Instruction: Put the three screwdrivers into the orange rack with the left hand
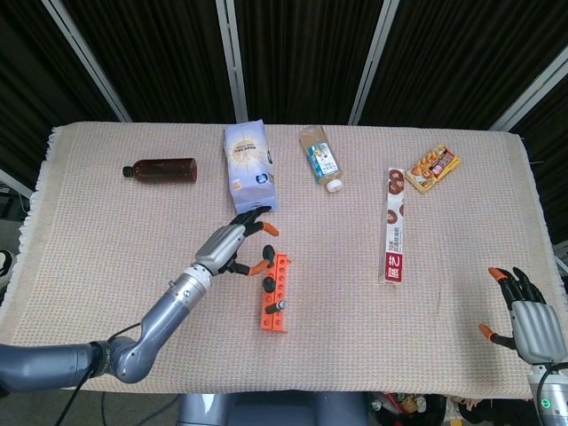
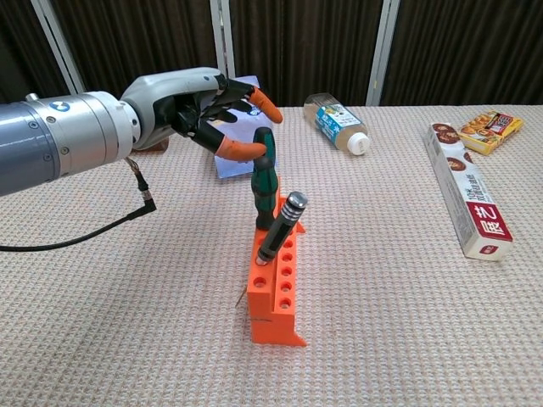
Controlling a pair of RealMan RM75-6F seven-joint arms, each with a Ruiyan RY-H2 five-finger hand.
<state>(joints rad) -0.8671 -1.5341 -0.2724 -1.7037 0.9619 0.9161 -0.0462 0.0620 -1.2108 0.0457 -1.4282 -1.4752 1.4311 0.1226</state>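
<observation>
Three screwdrivers in the orange rack (image 2: 276, 292): two green-handled ones (image 2: 263, 174) upright in holes towards the rack's far end, a black-handled one (image 2: 284, 222) leaning in a hole just in front of them. Left robot hand (image 2: 199, 110) just beside the farther green handle, up and to the left of the rack, fingers apart and clamped on nothing; contact between thumb tip and handle impossible to tell. Right robot hand (image 1: 524, 324) well to the right of the rack at the worktop's near edge, fingers apart, empty.

Likely step: letting go after seating the third screwdriver. Next move, by that reading: drawing the left robot hand clear without knocking the green handles.

Chest view: handles, tilt and holes side-on, no right robot hand. Head view: rack from above, handles foreshortened, both robot hands.
</observation>
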